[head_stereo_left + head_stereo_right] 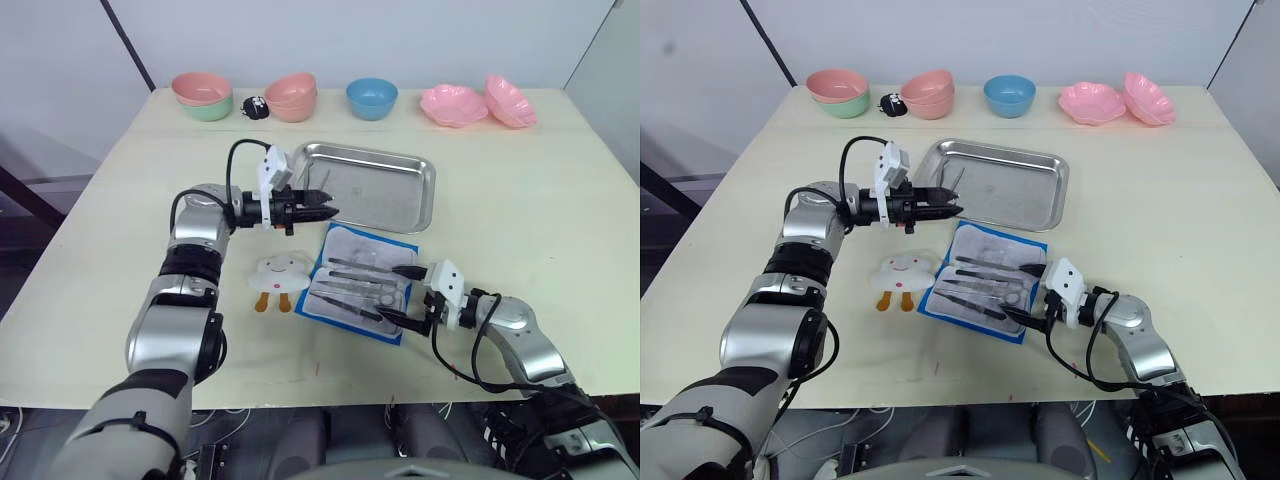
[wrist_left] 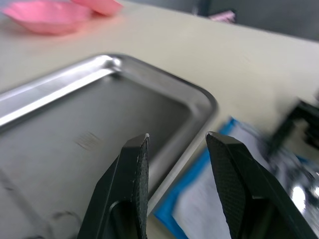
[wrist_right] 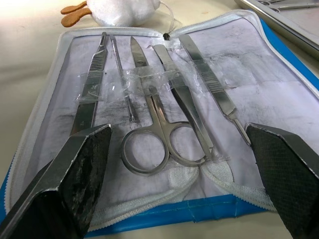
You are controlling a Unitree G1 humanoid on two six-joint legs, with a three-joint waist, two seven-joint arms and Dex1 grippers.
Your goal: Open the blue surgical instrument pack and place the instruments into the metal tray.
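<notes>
Jaws of the right gripper (image 1: 404, 294) stand spread wide and hold nothing, one on each side of the near end of the open blue pack (image 3: 149, 209). Between them lie the instruments (image 3: 159, 129): scissors, tweezers and slim handles, held by clear straps on the pale lining. Left gripper (image 1: 322, 206) jaws are parted and hold nothing, poised over the near rim of the metal tray (image 1: 400, 185), just beyond the pack. A white toy (image 1: 279, 272) lies beside the pack on the worktop (image 1: 520, 200).

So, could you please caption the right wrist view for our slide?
Open right gripper poised over the unzipped blue surgical instrument pack, its instruments lying strapped inside.
</notes>
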